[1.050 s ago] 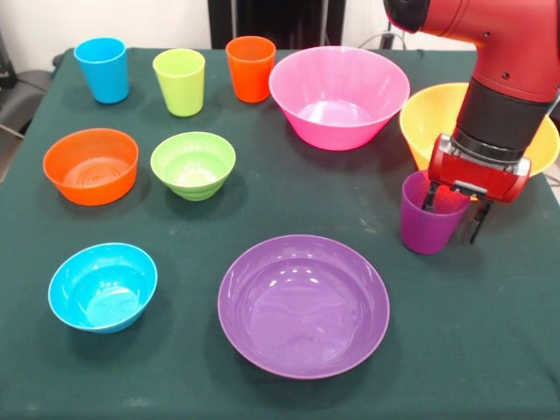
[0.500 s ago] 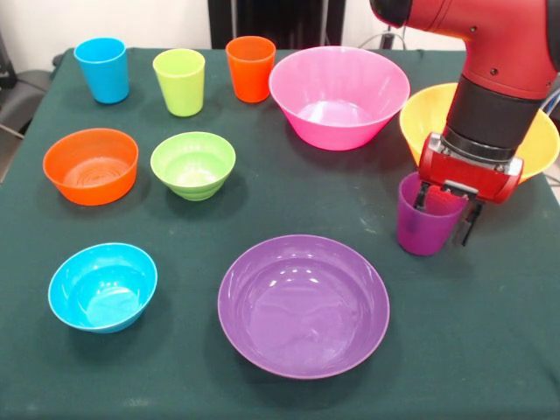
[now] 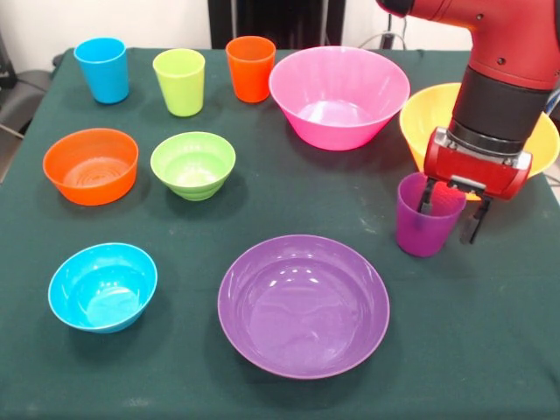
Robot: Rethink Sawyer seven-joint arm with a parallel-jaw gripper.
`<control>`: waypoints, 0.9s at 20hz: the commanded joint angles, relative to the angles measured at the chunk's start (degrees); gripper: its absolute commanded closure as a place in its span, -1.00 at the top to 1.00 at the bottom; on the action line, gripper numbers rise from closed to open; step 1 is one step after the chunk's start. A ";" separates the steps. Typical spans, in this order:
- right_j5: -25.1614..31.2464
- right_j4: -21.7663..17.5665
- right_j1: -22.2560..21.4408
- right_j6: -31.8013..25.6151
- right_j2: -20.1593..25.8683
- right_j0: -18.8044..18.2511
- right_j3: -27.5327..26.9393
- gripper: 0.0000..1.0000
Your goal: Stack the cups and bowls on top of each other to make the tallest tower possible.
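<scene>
Front view: the arm (image 3: 503, 79) is coming down on the right side of the table (image 3: 490, 350), w/ the gripper (image 3: 451, 208) straddling the rim of the purple cup (image 3: 426, 214). One finger is sitting inside the cup, the other is hanging outside by its right wall. Looks like it's wide open around the wall, not pinching it.

Vs. a sec ago the cup is sitting in nearly the same spot in the picture, and the wrist has barely moved. That's reading to me as no lift yet, i.e. the cup is probably not gripped yet. Cup base is still on the cloth.

Nothing is stacked yet. Yellow bowl (image 3: 429, 114) is right behind the gripper, pink bowl (image 3: 339, 94) beside it. Purple bowl (image 3: 304, 304) is lying near the front, well apart from the cup. Orange bowl (image 3: 90, 164), green bowl (image 3: 192, 164) and blue bowl (image 3: 102, 286) are sitting apart on the left. Blue cup (image 3: 102, 69), lime cup (image 3: 179, 80) and orange cup (image 3: 250, 67) are lining the far edge, all upright.

So the tower is still at zero; this cup is looking like the first piece to move.
</scene>
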 commanded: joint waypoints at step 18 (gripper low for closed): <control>3.48 -0.14 0.63 6.90 7.27 -0.13 2.39 -1.00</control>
